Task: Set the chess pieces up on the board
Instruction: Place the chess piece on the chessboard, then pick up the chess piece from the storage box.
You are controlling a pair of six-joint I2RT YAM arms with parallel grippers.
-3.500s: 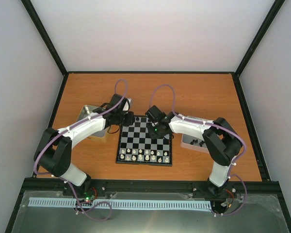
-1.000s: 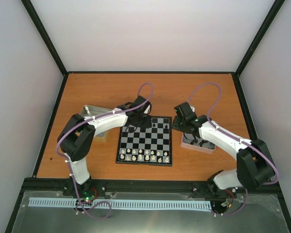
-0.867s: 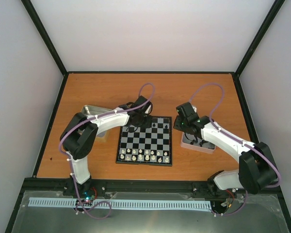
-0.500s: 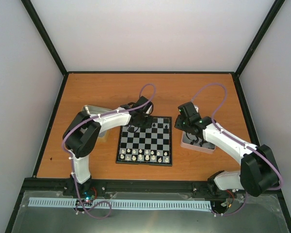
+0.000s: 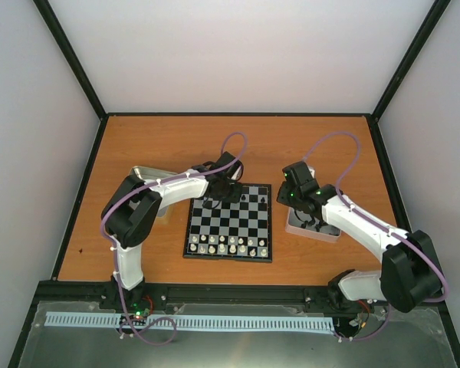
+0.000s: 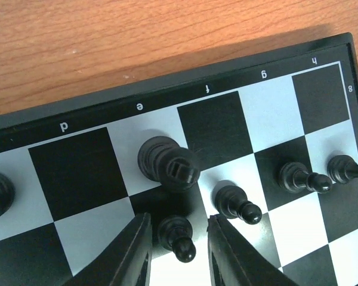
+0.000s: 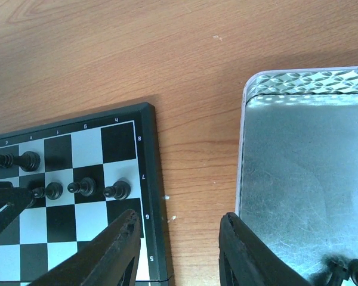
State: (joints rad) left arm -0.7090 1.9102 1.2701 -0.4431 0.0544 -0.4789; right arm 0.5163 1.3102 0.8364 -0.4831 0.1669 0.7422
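Note:
The board [image 5: 230, 226] lies mid-table, with whitish pieces [image 5: 228, 245] in its two near rows and a few black pieces [image 5: 250, 198] at the far edge. My left gripper [image 5: 214, 199] hangs over the middle of the board's far part. In the left wrist view it [image 6: 179, 221] is open, and its fingers straddle a black pawn [image 6: 178, 237] with a gap on each side. The pawn stands on its square just in front of a tall black piece [image 6: 167, 162]. My right gripper [image 7: 179, 250] is open and empty over the bare wood between the board's edge [image 7: 149, 179] and the right tray [image 7: 298, 155].
More black pawns [image 6: 235, 204] stand in a row to the right of the straddled one. Several black pieces [image 7: 346, 268] lie in the right tray's near end [image 5: 316, 227]. A second metal tray [image 5: 142, 175] sits left of the board, partly under my left arm.
Since 3.5 s ago my left gripper went from the board's far left corner to the middle of its far side, and my right gripper left the board for the tray side. In the last second, hardly any movement.

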